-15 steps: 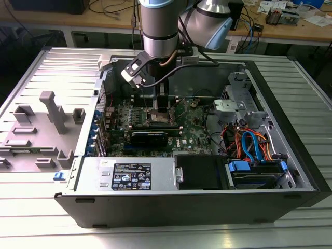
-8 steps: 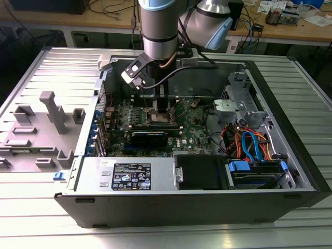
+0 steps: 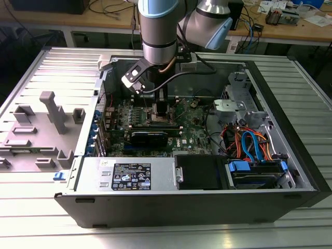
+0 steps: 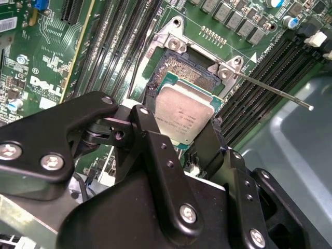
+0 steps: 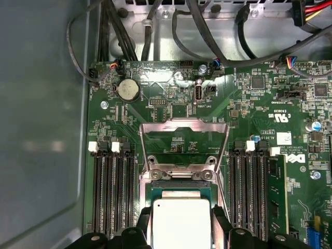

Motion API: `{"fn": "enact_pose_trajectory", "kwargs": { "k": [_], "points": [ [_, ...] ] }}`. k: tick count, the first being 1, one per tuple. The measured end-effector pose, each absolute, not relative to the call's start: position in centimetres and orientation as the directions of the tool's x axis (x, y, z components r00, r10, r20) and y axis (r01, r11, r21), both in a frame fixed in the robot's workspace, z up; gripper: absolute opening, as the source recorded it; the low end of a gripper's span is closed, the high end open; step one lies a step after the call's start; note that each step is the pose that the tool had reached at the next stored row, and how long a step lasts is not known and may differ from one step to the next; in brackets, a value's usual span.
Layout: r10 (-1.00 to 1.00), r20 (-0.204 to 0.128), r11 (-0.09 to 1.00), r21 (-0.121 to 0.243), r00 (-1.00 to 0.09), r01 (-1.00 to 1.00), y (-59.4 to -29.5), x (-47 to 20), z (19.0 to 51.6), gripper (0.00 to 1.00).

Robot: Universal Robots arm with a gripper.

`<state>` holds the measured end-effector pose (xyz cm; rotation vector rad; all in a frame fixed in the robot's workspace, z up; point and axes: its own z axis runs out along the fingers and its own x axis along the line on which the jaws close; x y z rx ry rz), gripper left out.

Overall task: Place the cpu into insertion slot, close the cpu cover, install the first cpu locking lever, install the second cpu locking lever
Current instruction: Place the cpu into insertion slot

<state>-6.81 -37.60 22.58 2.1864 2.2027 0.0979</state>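
The gripper (image 4: 182, 132) is clamping the cpu (image 5: 181, 222) by two opposite edges, suspending it metal top up, just over the insertion slot (image 4: 180, 70). The cpu cover (image 5: 184, 123) is lying swung back on its hinge, leaving the socket's field exposed, apparently so the chip can seat.

Black gripper (image 4: 181, 129) fingers clamp the silvery cpu (image 4: 182, 115) by two opposite edges, directly over the open insertion slot (image 4: 180, 70) on the green motherboard (image 4: 46, 67). Whether the chip already touches the socket is unclear. A thin cpu locking lever (image 4: 270, 90) juts out across black memory slots (image 4: 275, 65).
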Motion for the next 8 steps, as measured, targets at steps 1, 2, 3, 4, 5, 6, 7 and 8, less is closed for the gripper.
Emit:
{"fn": "enact_pose_trajectory", "kwargs": {
  "k": [1,2,3,4,5,6,7,8],
  "points": [
    [1.000,0.018,0.007,0.070,-0.008,0.998,-37.61,-6.82,22.58,0.54],
    [1.000,0.018,0.007,0.070,-0.008,0.998,-37.61,-6.82,22.58,0.54],
    [1.000,0.019,0.007,0.070,-0.008,0.998,-37.60,-6.82,22.56,0.54],
    [1.000,0.019,0.007,0.070,-0.008,0.998,-37.60,-6.81,22.56,0.54],
    [1.000,0.019,0.007,0.070,-0.008,0.998,-37.60,-6.82,22.55,0.54],
    [1.000,0.018,0.007,0.070,-0.008,0.998,-37.60,-6.81,22.55,0.54],
    [1.000,0.018,0.007,0.070,-0.008,0.998,-37.60,-6.82,22.55,0.54],
    [1.000,0.018,0.007,0.070,-0.008,0.998,-37.60,-6.81,22.55,0.54]
  ]
}}
